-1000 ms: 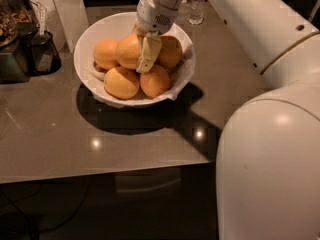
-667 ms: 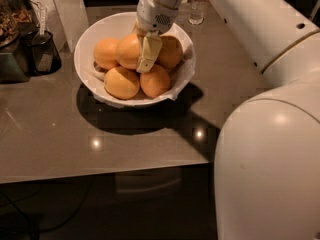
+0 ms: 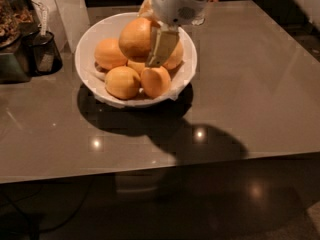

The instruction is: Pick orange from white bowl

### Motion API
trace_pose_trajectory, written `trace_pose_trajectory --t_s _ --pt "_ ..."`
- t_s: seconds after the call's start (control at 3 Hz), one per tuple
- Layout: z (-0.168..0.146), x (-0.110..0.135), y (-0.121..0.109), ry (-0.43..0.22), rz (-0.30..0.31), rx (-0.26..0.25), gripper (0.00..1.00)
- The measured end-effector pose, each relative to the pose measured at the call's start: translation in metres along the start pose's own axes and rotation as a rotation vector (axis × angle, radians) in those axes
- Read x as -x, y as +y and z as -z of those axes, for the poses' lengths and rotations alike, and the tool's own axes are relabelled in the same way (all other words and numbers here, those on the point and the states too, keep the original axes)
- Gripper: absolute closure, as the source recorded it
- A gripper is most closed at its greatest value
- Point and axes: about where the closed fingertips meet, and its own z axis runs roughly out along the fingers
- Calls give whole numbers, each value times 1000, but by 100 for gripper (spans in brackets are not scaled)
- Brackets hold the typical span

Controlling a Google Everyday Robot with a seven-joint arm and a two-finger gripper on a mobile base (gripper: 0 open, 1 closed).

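The white bowl (image 3: pixel 90 83) stands on the grey table at the back left, with several oranges in it. The largest, deep-toned orange (image 3: pixel 134 38) sits higher than the others, over the middle of the bowl, and my gripper (image 3: pixel 148 46) is shut on it from above. One pale finger (image 3: pixel 161 46) lies along its right side; the other finger is hidden behind it. The remaining oranges (image 3: pixel 121 82) lie lower in the bowl around and under it.
A black cup (image 3: pixel 45 51) and a dark appliance (image 3: pixel 11 39) stand left of the bowl. A white upright object (image 3: pixel 67 9) is behind it. The table's front edge (image 3: pixel 150 171) runs across the lower part of the view.
The gripper has come up with the large orange in it, so the orange now stands above the pile. The arm has moved and its big white link no longer fills the right side.
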Motion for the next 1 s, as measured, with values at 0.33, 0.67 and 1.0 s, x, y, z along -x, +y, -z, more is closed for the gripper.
trace_pose_trajectory --t_s 0.33,0.67,1.0 --pt "63 54 68 -87 125 -227 100" --pt "82 18 101 -63 75 -364 100" --pt "94 6 113 -67 58 -405 100"
